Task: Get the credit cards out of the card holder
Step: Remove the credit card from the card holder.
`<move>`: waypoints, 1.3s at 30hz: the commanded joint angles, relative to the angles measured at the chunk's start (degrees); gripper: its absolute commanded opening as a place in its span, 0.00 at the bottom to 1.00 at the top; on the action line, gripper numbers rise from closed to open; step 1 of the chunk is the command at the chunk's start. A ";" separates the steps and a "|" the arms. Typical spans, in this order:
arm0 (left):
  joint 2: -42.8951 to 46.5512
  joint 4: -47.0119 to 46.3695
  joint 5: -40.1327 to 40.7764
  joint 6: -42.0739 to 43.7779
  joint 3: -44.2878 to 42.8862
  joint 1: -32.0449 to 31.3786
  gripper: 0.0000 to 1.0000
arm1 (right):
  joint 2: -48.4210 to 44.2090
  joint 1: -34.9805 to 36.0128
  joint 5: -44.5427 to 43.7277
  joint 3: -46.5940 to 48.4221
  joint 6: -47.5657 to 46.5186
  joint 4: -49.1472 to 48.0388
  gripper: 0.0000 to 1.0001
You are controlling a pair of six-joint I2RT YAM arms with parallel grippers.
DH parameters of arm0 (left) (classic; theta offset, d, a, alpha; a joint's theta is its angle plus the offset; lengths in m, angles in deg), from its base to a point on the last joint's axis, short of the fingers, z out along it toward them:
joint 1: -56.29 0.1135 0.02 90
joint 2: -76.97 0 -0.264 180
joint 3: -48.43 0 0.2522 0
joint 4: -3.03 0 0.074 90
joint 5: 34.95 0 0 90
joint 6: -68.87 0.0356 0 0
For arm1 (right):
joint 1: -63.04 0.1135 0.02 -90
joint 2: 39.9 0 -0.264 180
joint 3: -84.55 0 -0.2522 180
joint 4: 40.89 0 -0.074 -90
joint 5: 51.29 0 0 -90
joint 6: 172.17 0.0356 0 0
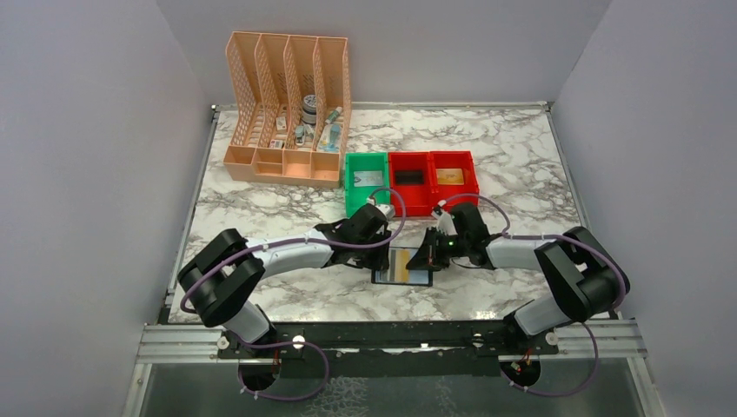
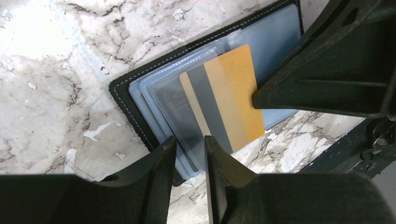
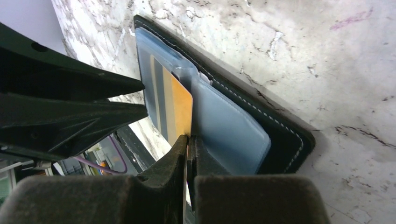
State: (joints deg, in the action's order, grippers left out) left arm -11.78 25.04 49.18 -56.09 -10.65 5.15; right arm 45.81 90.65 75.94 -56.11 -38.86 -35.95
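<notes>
The card holder (image 1: 401,268) lies open on the counter (image 1: 521,174), a gold credit card (image 2: 229,93) half out of its clear sleeve. The pull should run flat along the sleeve, slowly, so the holder neither lifts nor drags. The right end effector (image 3: 189,137), at the holder's 2 o'clock, is clenched on the card's edge. The left end effector (image 2: 189,142), at its 10 o'clock, stands narrowly parted over the sleeve edge; whether it pinches or only presses, I cannot tell.

table (image 1: 521,156): white-grey marble top
green bin (image 1: 350,187): mid-back
file organizer (image 1: 287,167): peach, behind-left of green bin
red bins (image 1: 431,187): two, right of green bin
card holder (image 1: 400,269): open, front of green bin
</notes>
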 commanded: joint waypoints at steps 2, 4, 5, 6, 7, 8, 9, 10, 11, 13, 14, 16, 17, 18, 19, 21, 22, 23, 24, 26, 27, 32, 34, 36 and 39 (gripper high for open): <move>3.66 4.01 1.50 1.61 -1.16 -0.48 0.36 | 1.91 -0.39 0.05 1.17 -0.48 -0.07 0.03; 4.58 4.10 0.74 2.36 -1.86 -0.47 0.39 | 1.95 -0.31 -0.25 1.21 -0.63 0.00 0.03; 4.81 4.03 0.17 2.56 -2.14 -0.46 0.40 | 2.04 -0.34 -0.31 1.22 -0.72 -0.02 0.03; 4.81 3.80 -0.46 2.75 -2.40 -0.53 0.40 | 2.13 -0.33 -0.24 1.41 -0.83 0.10 0.03; 4.70 3.48 -1.28 3.00 -2.67 -0.54 0.40 | 2.19 -0.33 -0.21 1.52 -0.85 0.09 0.03; 4.47 3.04 -2.24 3.19 -2.88 -0.63 0.40 | 2.24 -0.34 -0.23 1.52 -0.86 0.14 0.03; 4.04 2.34 -3.35 3.35 -3.05 -0.68 0.40 | 2.19 -0.30 -0.30 1.52 -0.86 0.06 0.03; 3.48 1.65 -4.72 3.40 -3.22 -0.83 0.40 | 2.12 -0.35 -0.39 1.55 -0.78 0.10 0.03; 2.90 1.02 -5.53 3.41 -3.33 -1.06 0.40 | 2.03 -0.33 -0.53 1.56 -0.71 0.12 0.03; 1.59 -0.16 -6.64 3.36 -3.65 -1.51 0.40 | 1.85 -0.37 -0.95 1.48 -0.61 0.09 0.03; 0.93 -0.51 -6.85 3.34 -3.78 -1.74 0.39 | 1.72 -0.39 -1.06 1.42 -0.48 0.10 0.03; -0.41 -0.83 -6.68 3.33 -4.05 -2.16 0.38 | 1.36 -0.42 -1.18 1.23 -0.29 -0.04 0.04; -1.02 -0.81 -6.31 3.44 -4.07 -2.20 0.36 | 1.24 -0.32 -1.21 1.10 -0.05 -0.30 0.05; -1.64 -0.47 -5.43 3.44 -4.12 -2.36 0.34 | 1.03 -0.32 -1.21 0.87 0.19 -0.77 0.06; -2.25 0.42 -4.37 3.55 -4.34 -2.44 0.31 | 0.85 -0.32 -1.08 0.61 0.57 -1.32 0.07; -3.17 2.90 -1.73 4.01 -4.65 -2.49 0.27 | 0.40 -0.29 -0.90 -0.20 1.66 -2.80 0.09; -3.45 3.93 -0.53 4.13 -4.54 -2.50 0.25 | 0.28 -0.36 -0.79 -0.64 2.29 -3.59 0.10; -3.57 4.66 0.40 4.19 -4.33 -2.54 0.25 | 0.19 -0.34 -0.67 -1.01 3.07 -4.37 0.11; -3.55 5.26 1.03 4.13 -4.12 -2.53 0.24 | 0.27 -0.37 -0.46 -1.43 3.77 -5.44 0.13; -3.46 5.50 1.46 4.16 -3.63 -2.50 0.24 | 0.53 -0.35 0.13 -2.31 5.37 -7.43 0.17; -3.29 5.48 1.44 4.14 -3.41 -2.48 0.23 | 0.72 -0.33 0.17 -2.64 5.91 -8.16 0.19; -3.27 5.46 1.47 4.25 -3.29 -2.52 0.22 | 2.39 -0.34 2.38 -3.04 6.78 -11.11 0.24; -3.27 5.46 1.45 4.24 -3.39 -2.58 0.21 | 3.17 -0.30 3.52 -3.39 7.37 -12.95 0.24; -3.19 5.48 1.43 4.20 -3.42 -2.55 0.21 | 3.75 -0.28 3.89 -3.72 8.13 -14.18 0.22; -2.95 5.46 1.60 4.23 -3.29 -2.52 0.21 | 2.90 -0.34 2.01 -4.22 8.60 -13.89 0.16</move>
State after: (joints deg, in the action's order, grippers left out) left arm -14.56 27.29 47.92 -53.10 -14.06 2.90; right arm 48.83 90.54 77.51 -59.19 -31.80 -46.57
